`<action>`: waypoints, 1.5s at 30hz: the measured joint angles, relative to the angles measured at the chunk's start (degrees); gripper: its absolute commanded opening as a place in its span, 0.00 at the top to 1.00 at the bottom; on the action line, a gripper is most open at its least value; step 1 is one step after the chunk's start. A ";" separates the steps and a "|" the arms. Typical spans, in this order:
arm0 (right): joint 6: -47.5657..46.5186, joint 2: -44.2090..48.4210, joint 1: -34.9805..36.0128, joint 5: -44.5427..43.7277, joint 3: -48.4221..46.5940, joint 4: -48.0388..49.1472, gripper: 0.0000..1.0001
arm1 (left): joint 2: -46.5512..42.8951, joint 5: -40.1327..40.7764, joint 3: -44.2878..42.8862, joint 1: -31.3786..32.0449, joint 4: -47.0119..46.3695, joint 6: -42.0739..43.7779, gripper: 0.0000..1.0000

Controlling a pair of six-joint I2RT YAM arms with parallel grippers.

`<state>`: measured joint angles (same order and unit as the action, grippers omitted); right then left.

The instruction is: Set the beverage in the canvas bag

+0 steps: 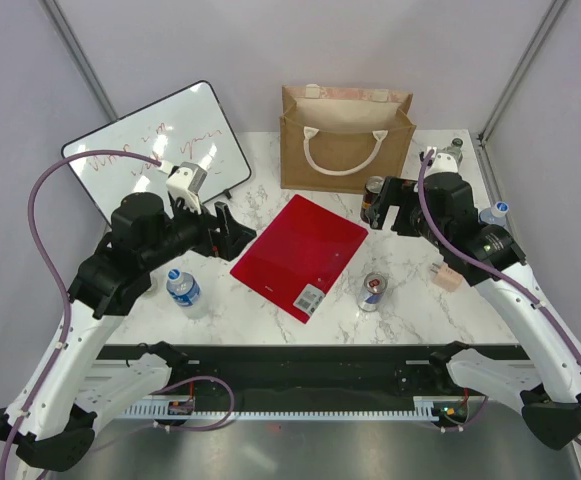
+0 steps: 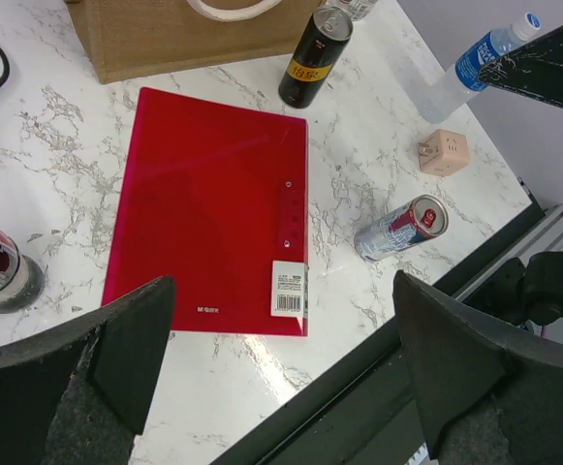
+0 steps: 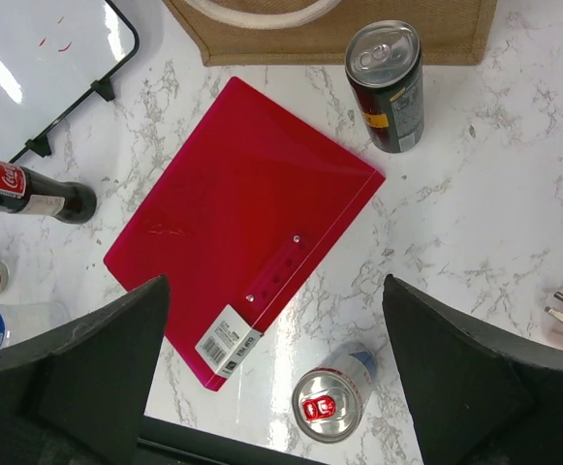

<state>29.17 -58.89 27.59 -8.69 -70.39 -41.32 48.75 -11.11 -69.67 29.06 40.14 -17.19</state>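
Left jaws spread wide and empty above the bench (image 1: pixel 410 310) — the red folder (image 1: pixel 300 255) lies flat at centre. The canvas bag (image 1: pixel 345 140) stands upright behind it; a black can (image 1: pixel 373 198) stands near its right corner, a silver can (image 1: pixel 372 292) nearer the front. Right jaws spread too — empty.

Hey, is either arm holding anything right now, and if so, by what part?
Nothing is held. The left gripper and the right gripper both have their jaws open and empty.
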 measured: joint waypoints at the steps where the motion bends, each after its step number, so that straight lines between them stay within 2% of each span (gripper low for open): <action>1: 0.02 0.00 0.00 -0.02 0.00 -0.09 0.02 | 0.00 0.00 0.00 0.00 -0.02 -0.02 0.00; 15: 1.25 0.02 0.00 -1.97 0.02 -3.82 0.02 | -1.22 0.02 3.26 0.00 -0.48 2.14 0.00; 21: 1.73 0.02 0.00 -2.01 2.36 -8.44 0.11 | -4.28 0.11 7.76 0.00 -2.36 3.17 0.00; 25: 2.14 -0.22 0.39 1.01 5.88 -10.62 0.13 | -6.47 0.11 11.39 0.00 -4.50 3.17 0.00; 30: 2.95 -1.64 5.97 1.20 8.81 -11.17 0.11 | -8.72 0.11 13.86 0.00 -5.81 3.17 0.00; 36: 4.42 -5.95 15.19 -2.78 10.82 -11.26 0.09 | -7.91 -0.35 13.86 0.00 -7.50 3.13 0.00; 45: 5.05 -6.43 16.74 -8.79 12.74 -11.45 0.09 | -8.66 -1.05 15.54 0.00 -7.89 3.06 0.00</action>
<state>34.22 -65.32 44.34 -17.47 -57.65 -52.77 40.10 -12.16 -54.13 29.06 32.25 -14.13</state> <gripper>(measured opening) 0.913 0.997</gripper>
